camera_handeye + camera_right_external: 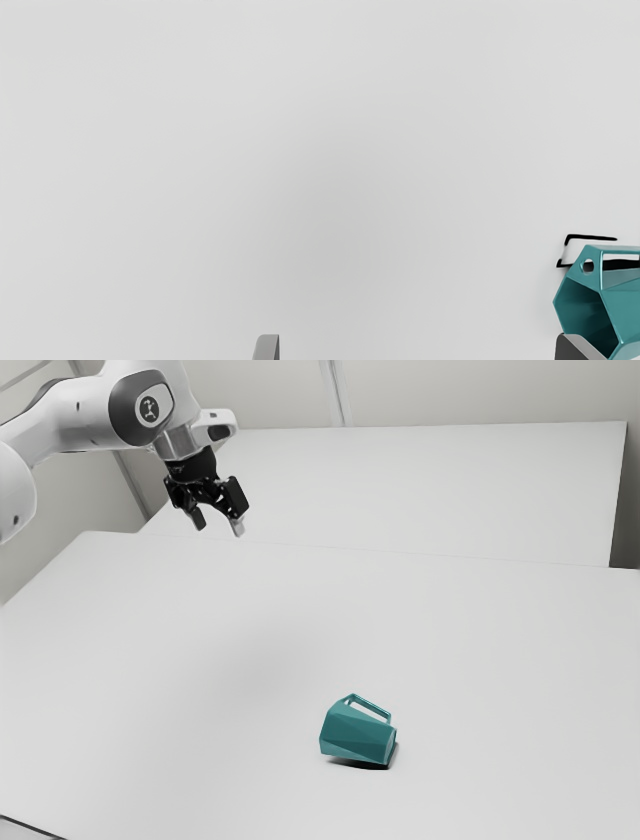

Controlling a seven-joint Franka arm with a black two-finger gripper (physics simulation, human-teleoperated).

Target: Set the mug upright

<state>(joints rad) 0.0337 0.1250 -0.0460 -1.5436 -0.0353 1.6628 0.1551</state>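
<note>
Exterior view: mug (358, 732) on its side, approach seemingly in hand.
The next move likely calls for bringing the fingers (236, 500), spread and empty, toward five o'clock and down for a grasp before righting; the mug lies on the counter (180, 690) at five o'clock from them, well apart and lower.

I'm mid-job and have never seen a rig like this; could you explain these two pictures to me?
The machine is one simulated white robot arm ending in a black two-finger hand. The exterior view is taken from beside the arm; the wrist view comes from a camera on the hand, so its fingertips show at the bottom edge. On the pale table lies a teal mug, tipped on its side. The hand is up above the table, its fingers apart, holding nothing.
</note>
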